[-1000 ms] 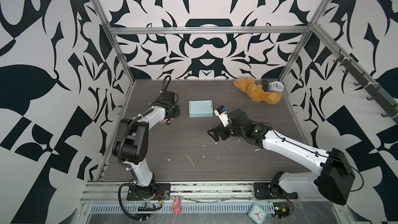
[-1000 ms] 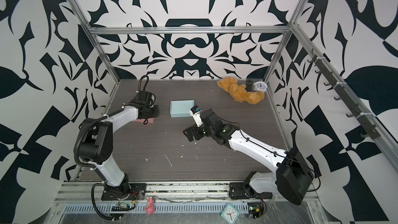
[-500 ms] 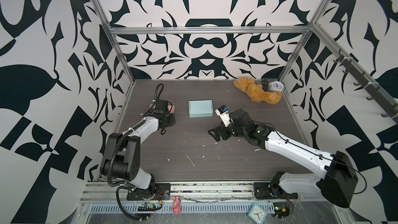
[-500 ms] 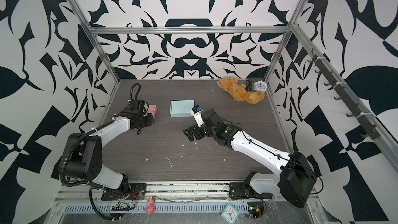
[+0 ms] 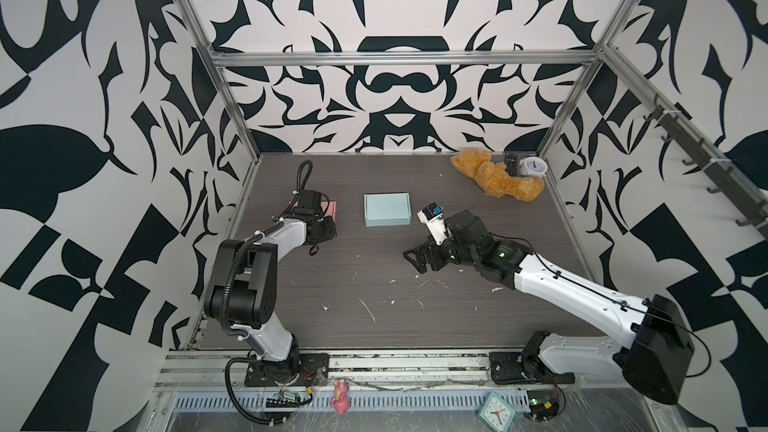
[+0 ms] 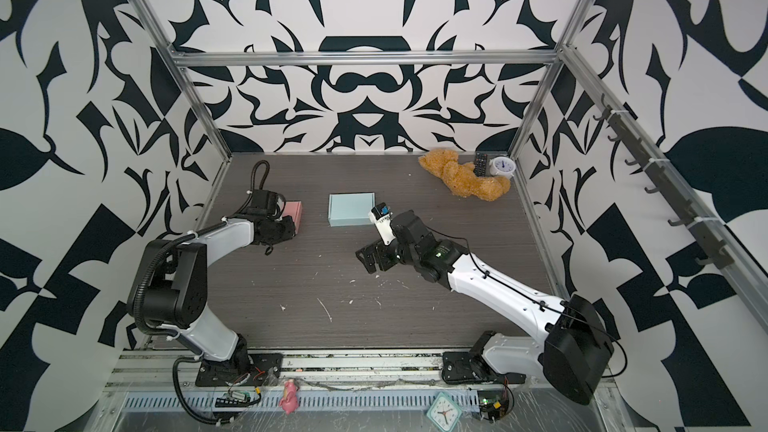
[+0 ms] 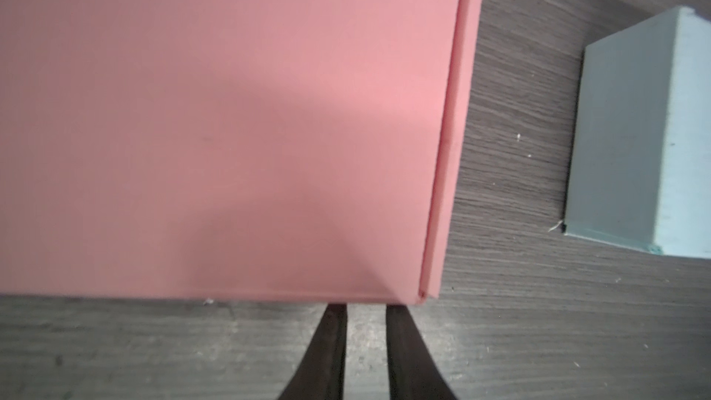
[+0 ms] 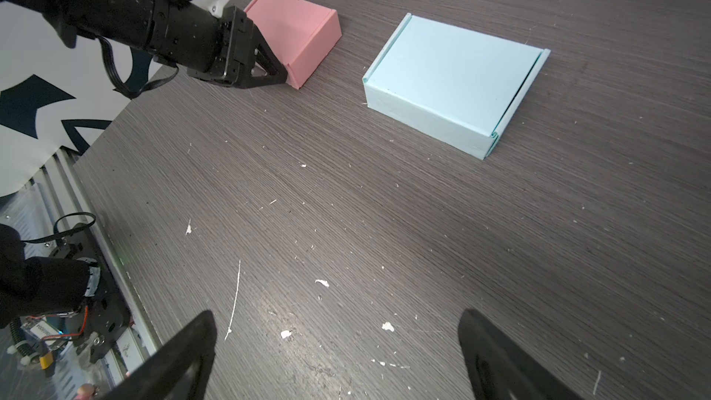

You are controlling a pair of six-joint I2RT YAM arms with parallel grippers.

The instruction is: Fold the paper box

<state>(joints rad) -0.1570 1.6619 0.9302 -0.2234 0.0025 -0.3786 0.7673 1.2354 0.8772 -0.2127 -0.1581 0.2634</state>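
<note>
1. The left arm lies low over the desk (image 5: 374, 284). Its end effector (image 7: 365, 307), slightly apart and empty, points at the closed pink box (image 7: 231, 128), just beside it.
2. The right arm reaches inward, its end effector (image 8: 336, 313) wide apart, near the blue box (image 8: 454, 78).

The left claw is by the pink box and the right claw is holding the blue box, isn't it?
Not holding. In the right wrist view the right claw is wide open over the table, and the blue box lies apart from it. The left claw is by the pink box, yes.
</note>
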